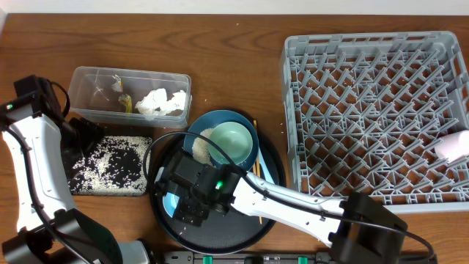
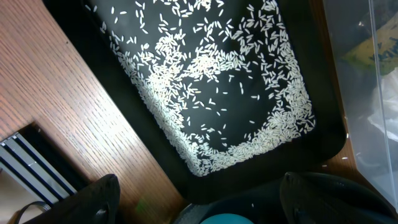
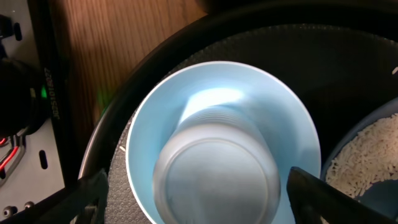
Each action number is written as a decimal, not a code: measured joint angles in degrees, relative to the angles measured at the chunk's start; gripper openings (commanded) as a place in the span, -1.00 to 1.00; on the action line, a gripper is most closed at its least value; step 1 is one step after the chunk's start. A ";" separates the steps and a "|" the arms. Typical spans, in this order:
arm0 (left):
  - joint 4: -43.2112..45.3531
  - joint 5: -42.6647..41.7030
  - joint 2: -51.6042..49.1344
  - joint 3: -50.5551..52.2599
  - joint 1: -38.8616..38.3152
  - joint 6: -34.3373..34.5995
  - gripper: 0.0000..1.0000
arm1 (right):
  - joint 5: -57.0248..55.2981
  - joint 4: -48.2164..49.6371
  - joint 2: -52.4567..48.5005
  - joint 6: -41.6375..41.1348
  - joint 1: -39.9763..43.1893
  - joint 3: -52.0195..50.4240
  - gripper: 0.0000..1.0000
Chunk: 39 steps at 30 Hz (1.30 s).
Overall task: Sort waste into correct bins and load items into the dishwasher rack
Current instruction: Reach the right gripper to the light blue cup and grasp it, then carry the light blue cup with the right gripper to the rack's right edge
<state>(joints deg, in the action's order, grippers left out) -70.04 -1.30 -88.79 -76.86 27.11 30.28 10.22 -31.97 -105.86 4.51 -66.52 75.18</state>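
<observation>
Right now the step in hand looks like loading: the blue bowl [image 3: 155, 124], with a cup [image 3: 217, 180] nested in it, sits in the near-left part of the round tray [image 1: 272, 169]. The right gripper [image 3: 208, 196] hangs directly over it. Its jaws are spread wide, one finger on each side of the bowl, and whether either finger touches the rim cannot be told.

Toward the tray's far side lies the dish [image 1: 212, 117], carrying some rice and the green bowl [image 1: 231, 143]. Chopsticks [image 1: 256, 158] lie along the dish's right edge.

The rack [image 1: 289, 110] stands just right of the tray, with a second cup [image 1: 451, 147] at its far-right side. Just left of the tray is the flat tray [image 2: 236, 112], scattered with rice [image 2: 205, 62]. The left gripper [image 2: 214, 199] hovers over it with jaws spread and nothing between them. Beyond the tray's far-left edge is the tub [image 1: 95, 77], holding napkins [image 1: 163, 103] and wrappers [image 1: 121, 99].

The next move probably calls for the right jaws to drop and close on the cup's wall. The cup should be lifted out of the bowl, and it must then be carried rightward to a free spot among the rack's pegs. Sorting seems well along, while most dishes are not yet loaded.
</observation>
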 measured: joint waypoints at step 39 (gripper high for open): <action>0.00 0.02 0.00 0.00 0.00 0.00 0.67 | -1.09 -0.68 8.59 -3.17 5.86 0.31 -0.18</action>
<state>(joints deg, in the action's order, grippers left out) -70.04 -1.28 -88.79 -76.86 27.11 30.28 9.13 -32.64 -97.27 1.34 -60.66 75.48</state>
